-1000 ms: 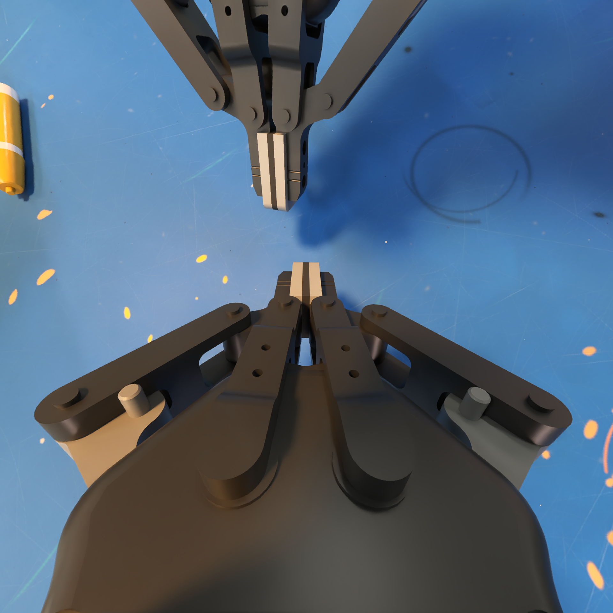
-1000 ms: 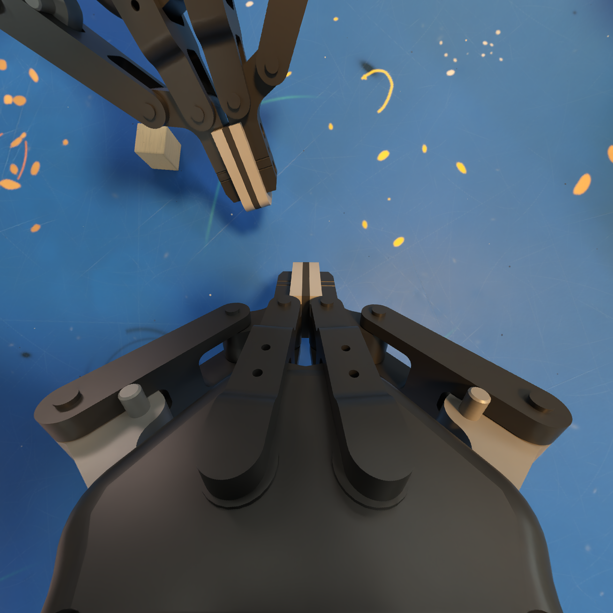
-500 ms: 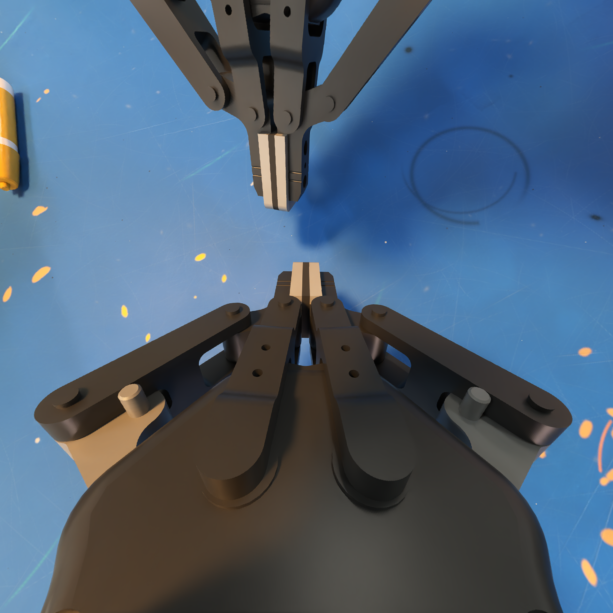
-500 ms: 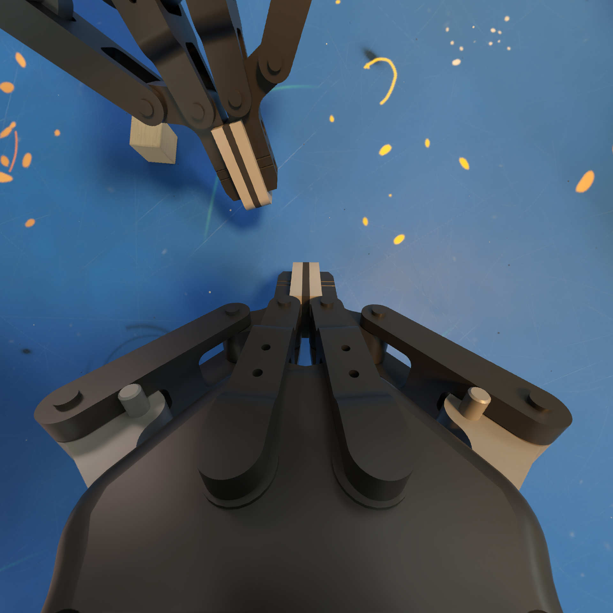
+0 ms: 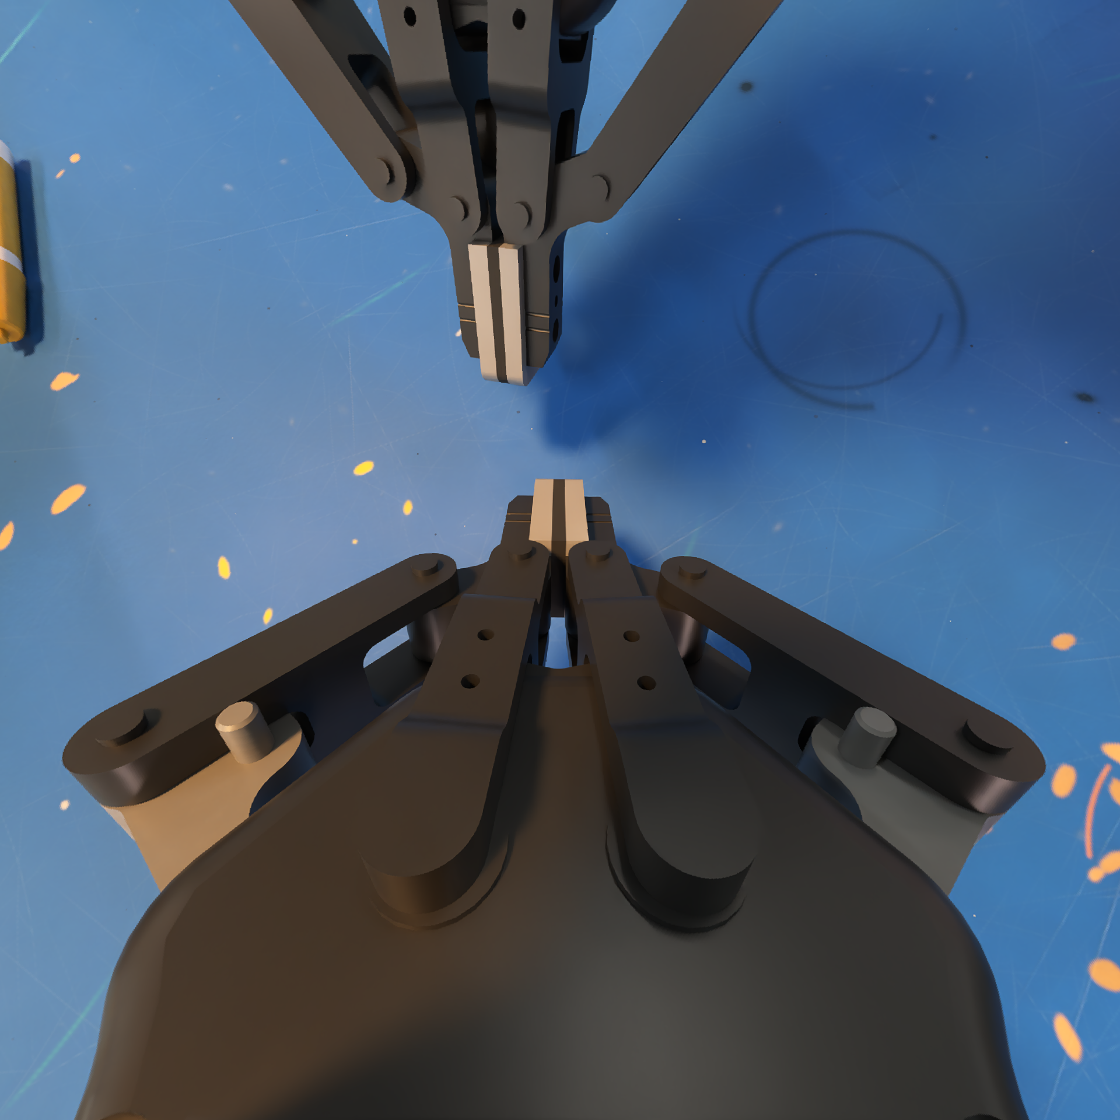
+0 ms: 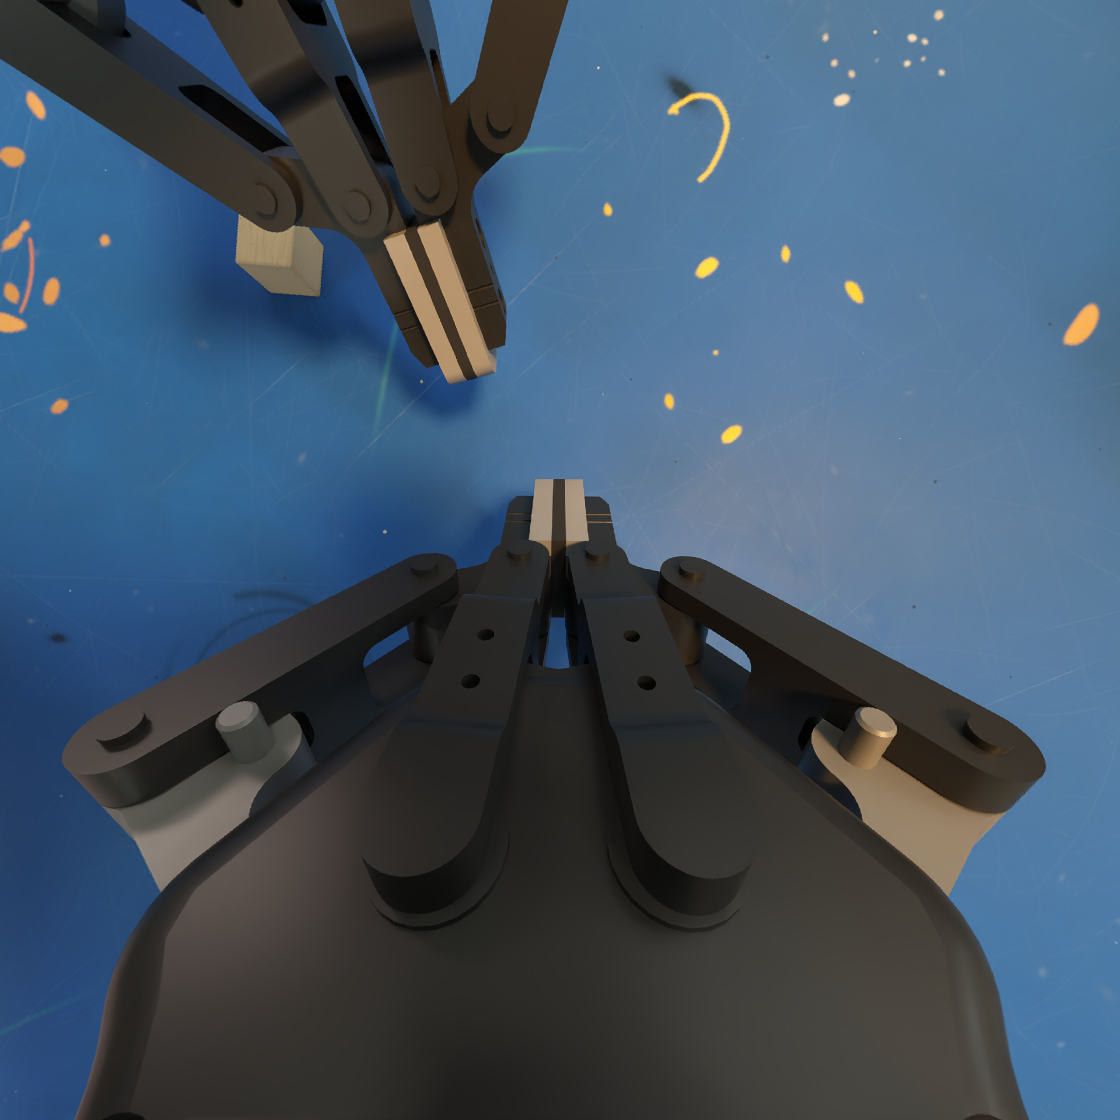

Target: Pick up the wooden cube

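Blue surface, left wrist view: scratched and flecked with orange, a faint dark ring drawn on it to the right, with nothing of the task's own lying under this camera.
Left gripper: jaws clenched pad to pad on nothing, pointed down at bare blue; it looked parked, not reaching.
Right gripper, seen opposite: hung tip to tip with the left one but apart from it, jaws likewise pressed together and empty, its shadow thrown to the right.
Yellow cylinder: lay on its side at the far left edge, half cut off by the frame, well apart from both grippers; to my eye it had no part in the job.
Wooden cube, this view: not visible at all.

Surface, right wrist view: the same worn blue, with a curled yellow mark near the top.
Right gripper: jaws clenched, holding nothing, aimed at an open patch.
Left gripper: slanted in from the upper left, jaws closed and empty.
Wooden cube: sat flat on the surface at upper left, partly hidden behind the left gripper's linkage, untouched.
Reading of it: the cube lay nearer the left gripper, so I judged that arm the likelier one to take it, and it would have to open first.
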Available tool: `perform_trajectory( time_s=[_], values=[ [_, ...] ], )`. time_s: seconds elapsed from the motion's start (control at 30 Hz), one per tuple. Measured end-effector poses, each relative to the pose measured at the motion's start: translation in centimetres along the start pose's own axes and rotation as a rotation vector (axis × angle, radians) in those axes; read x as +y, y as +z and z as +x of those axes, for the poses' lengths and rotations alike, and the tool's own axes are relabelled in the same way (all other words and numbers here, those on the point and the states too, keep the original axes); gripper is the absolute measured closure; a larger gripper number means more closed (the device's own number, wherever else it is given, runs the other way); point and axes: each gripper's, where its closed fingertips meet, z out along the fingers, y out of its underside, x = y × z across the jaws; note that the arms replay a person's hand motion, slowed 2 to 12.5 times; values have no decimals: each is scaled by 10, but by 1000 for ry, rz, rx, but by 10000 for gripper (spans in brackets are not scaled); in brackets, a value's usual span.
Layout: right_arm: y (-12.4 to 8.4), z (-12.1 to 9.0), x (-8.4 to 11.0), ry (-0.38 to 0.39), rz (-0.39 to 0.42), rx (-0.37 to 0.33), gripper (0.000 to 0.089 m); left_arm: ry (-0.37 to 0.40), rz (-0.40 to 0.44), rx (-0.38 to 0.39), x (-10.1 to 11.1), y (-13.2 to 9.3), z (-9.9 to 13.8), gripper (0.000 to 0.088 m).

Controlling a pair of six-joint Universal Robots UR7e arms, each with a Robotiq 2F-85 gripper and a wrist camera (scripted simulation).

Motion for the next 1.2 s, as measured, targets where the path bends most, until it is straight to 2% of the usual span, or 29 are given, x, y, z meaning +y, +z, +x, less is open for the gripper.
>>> perform_trajectory(
  time_s=[1.2],
  values=[
    [0,0,0,-17,-34,4,893,-15,-20,11,-1,0,0,882]
  ],
)
